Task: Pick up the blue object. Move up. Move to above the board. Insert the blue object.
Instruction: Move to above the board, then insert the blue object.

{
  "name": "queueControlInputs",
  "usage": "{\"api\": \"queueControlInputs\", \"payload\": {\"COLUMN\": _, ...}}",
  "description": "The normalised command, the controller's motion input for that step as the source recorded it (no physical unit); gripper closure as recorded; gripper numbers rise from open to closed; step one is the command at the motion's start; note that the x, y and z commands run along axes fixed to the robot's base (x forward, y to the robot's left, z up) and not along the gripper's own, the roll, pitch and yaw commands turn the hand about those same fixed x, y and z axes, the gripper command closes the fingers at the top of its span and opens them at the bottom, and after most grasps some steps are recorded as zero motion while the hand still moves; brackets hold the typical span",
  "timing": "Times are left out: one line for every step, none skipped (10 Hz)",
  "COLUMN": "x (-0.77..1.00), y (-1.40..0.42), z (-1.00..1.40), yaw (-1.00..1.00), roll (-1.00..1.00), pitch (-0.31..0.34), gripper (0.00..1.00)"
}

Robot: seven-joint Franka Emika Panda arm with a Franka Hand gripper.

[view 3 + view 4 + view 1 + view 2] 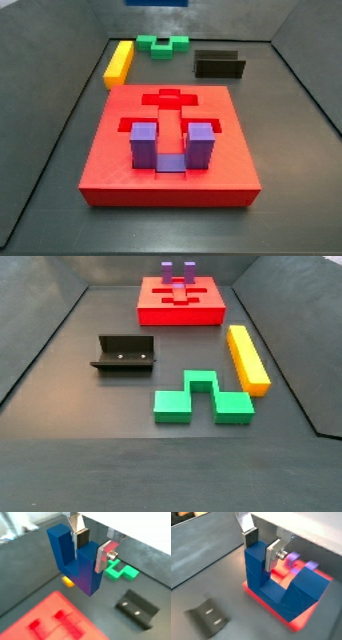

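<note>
While both side views miss it, both wrist views show the gripper (92,545) clamped on one arm of the blue object (75,559), held aloft. Only a wrist view puts it over the board (301,623); a side view shows the board (182,311) near the tabletop's far edge.

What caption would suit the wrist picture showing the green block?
The gripper clamps one arm of the blue object above the floor; board, green block and fixture lie below.
</note>
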Motion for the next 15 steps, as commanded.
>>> {"api": "queueControlInputs", "payload": {"x": -0.24, "y": -1.40, "z": 0.38, "yaw": -0.03, "roll": 0.06, "pitch": 0.198, "gripper": 1.00}}
{"api": "queueControlInputs", "payload": {"x": -0.21, "y": -1.40, "z": 0.37, "yaw": -0.02, "roll": 0.02, "pitch": 0.176, "gripper": 1.00}}
{"api": "queueControlInputs", "payload": {"x": -0.08, "y": -0.67, "z": 0.19, "yaw": 0.00, "roll": 0.01, "pitch": 0.139, "gripper": 1.00}}
{"api": "queueControlInputs", "payload": {"x": -0.02, "y": -0.42, "z": 0.12, "yaw": 0.01, "roll": 0.00, "pitch": 0.131, "gripper": 1.00}}
{"api": "queueControlInputs", "payload": {"x": 0.03, "y": -0.22, "z": 0.06, "yaw": 0.01, "roll": -0.01, "pitch": 0.126, "gripper": 1.00}}
{"api": "queueControlInputs", "payload": {"x": 0.00, "y": 0.00, "z": -0.15, "yaw": 0.00, "roll": 0.00, "pitch": 0.000, "gripper": 1.00}}
{"api": "queueControlInputs", "payload": {"x": 0.00, "y": 0.00, "z": -0.15, "yaw": 0.00, "roll": 0.00, "pitch": 0.000, "gripper": 1.00}}
{"api": "queueControlInputs", "payload": {"x": 0.04, "y": 0.00, "z": -0.17, "yaw": 0.00, "roll": 0.00, "pitch": 0.000, "gripper": 1.00}}
{"api": "queueControlInputs", "payload": {"x": 0.36, "y": 0.00, "z": -0.25, "yaw": 0.00, "roll": -0.01, "pitch": -0.026, "gripper": 1.00}}
{"api": "queueControlInputs", "payload": {"x": 0.68, "y": 0.08, "z": -0.35, "yaw": 0.03, "roll": -0.05, "pitch": -0.074, "gripper": 1.00}}
{"api": "queueControlInputs", "payload": {"x": 0.89, "y": 0.16, "z": -0.36, "yaw": 0.05, "roll": -0.07, "pitch": -0.114, "gripper": 1.00}}
{"api": "queueControlInputs", "payload": {"x": 0.93, "y": 0.20, "z": -0.35, "yaw": 0.07, "roll": -0.07, "pitch": -0.123, "gripper": 1.00}}
{"api": "queueControlInputs", "payload": {"x": 0.89, "y": 0.27, "z": -0.35, "yaw": 0.12, "roll": -0.02, "pitch": -0.090, "gripper": 1.00}}
{"api": "queueControlInputs", "payload": {"x": 0.86, "y": 0.35, "z": -0.32, "yaw": 0.14, "roll": 0.00, "pitch": -0.021, "gripper": 1.00}}
{"api": "queueControlInputs", "payload": {"x": 0.79, "y": 0.36, "z": -0.37, "yaw": 0.15, "roll": 0.05, "pitch": 0.000, "gripper": 1.00}}
